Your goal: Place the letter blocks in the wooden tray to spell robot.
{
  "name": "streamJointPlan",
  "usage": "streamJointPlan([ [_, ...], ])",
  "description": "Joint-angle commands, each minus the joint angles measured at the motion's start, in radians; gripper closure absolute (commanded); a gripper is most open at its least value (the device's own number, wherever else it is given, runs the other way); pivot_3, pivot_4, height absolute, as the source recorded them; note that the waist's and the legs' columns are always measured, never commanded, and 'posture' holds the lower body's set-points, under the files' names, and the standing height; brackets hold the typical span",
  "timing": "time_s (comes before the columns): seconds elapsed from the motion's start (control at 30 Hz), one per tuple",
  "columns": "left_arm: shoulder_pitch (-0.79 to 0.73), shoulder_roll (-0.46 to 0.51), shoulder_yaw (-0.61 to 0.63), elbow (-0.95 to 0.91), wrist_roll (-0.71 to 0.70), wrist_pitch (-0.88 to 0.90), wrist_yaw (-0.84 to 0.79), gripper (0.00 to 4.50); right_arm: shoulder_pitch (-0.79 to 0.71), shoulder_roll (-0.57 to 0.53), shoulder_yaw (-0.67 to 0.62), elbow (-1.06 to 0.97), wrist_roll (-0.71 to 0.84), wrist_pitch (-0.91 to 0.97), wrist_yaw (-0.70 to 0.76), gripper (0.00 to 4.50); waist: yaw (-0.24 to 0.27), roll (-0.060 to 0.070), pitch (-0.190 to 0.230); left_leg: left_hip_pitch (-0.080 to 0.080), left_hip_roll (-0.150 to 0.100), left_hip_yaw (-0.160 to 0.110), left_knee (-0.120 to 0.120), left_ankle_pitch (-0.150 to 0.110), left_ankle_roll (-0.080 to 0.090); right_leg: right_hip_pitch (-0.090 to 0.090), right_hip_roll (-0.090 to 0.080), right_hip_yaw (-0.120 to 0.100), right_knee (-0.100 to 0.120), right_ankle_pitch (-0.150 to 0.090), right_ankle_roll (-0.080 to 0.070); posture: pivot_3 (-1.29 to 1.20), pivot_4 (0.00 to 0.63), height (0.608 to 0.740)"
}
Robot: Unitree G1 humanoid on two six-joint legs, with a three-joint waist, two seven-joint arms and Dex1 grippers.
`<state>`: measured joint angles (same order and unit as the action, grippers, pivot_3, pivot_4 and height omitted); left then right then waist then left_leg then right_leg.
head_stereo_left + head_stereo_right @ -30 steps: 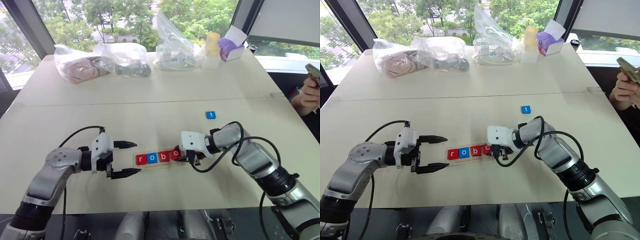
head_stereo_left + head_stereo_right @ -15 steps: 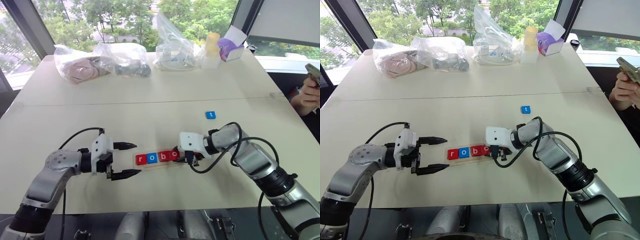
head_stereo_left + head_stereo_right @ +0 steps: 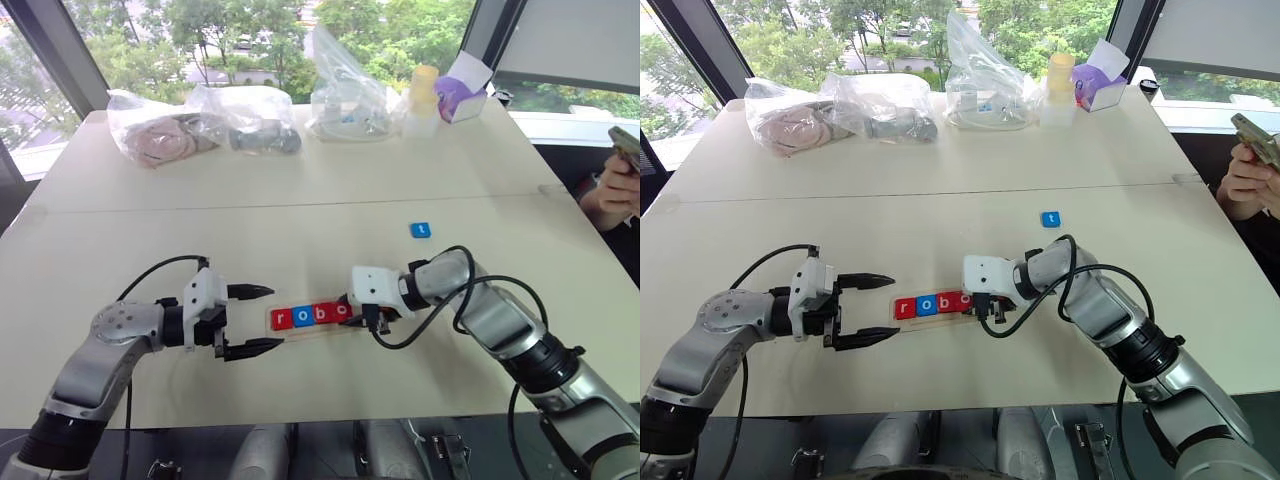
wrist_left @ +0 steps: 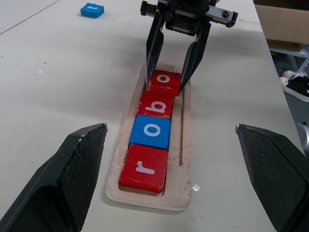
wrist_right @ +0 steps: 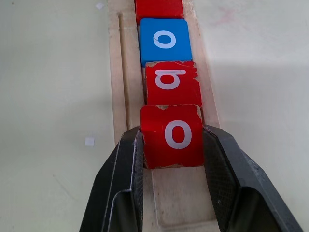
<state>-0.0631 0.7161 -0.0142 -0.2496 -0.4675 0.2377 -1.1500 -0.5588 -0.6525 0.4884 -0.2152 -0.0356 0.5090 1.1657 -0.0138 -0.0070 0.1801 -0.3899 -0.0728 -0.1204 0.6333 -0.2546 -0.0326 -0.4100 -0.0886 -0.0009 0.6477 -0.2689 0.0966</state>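
In the left eye view, the wooden tray (image 3: 312, 318) is seen lying on the table (image 3: 300, 190) toward its near edge, about midway between the side edges. Four letter blocks are lined up in its recess: a red r (image 3: 282, 319), a blue o (image 3: 303, 317), a red b (image 3: 323, 314) and a red o (image 3: 343, 311). The right gripper (image 3: 350, 309) is set at the tray's right end. The left gripper (image 3: 262, 320) is held just off the tray's left end with its fingers spread wide, nothing between them. A blue t block (image 3: 421, 230) lies apart, farther back and toward the right edge. Plastic bags (image 3: 205, 122) and a purple box (image 3: 460, 98) are gathered along the far edge. A person's hand (image 3: 612, 192) is seen past the right edge.

In the left wrist view, the tray is seen lengthwise with the four blocks touching in a row; the right gripper's two fingers are placed on either side of the last red o, the block pinched between them.

In the right wrist view, the red o is clamped between both black fingers (image 5: 126, 169), its edge touching the red b, and bare recess is left behind it.
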Motion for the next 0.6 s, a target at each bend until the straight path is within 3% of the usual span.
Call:
streamJointPlan([
  [0.03, 0.006, 0.001, 0.022, -0.035, -0.019, -0.001, 0.005, 0.0, -0.013, -0.006, 0.012, 0.005, -0.018, -0.014, 0.003, 3.35, 0.0, 0.0, 0.0, 0.0, 0.0, 0.0, 0.0, 0.0, 0.0, 0.0, 0.0, 0.0, 0.0, 0.0, 0.0, 0.0, 0.15, 0.74],
  [0.57, 0.0, 0.001, 0.02, -0.037, -0.021, 0.002, 0.009, 0.0, -0.02, -0.004, 0.012, 0.02, -0.02, -0.011, 0.009, 3.35, 0.001, 0.0, 0.0, 0.0, 0.0, 0.0, 0.0, 0.0, 0.0, 0.0, 0.0, 0.0, 0.0, 0.0, 0.0, 0.0, 0.15, 0.74],
  [0.6, 0.0, 0.001, 0.02, -0.037, -0.021, 0.002, 0.009, 0.0, -0.019, -0.004, 0.012, 0.018, -0.019, -0.009, 0.009, 2.29, 0.001, 0.0, 0.0, 0.0, 0.0, 0.0, 0.0, 0.0, 0.0, 0.0, 0.0, 0.0, 0.0, 0.0, 0.0, 0.0, 0.15, 0.74],
])
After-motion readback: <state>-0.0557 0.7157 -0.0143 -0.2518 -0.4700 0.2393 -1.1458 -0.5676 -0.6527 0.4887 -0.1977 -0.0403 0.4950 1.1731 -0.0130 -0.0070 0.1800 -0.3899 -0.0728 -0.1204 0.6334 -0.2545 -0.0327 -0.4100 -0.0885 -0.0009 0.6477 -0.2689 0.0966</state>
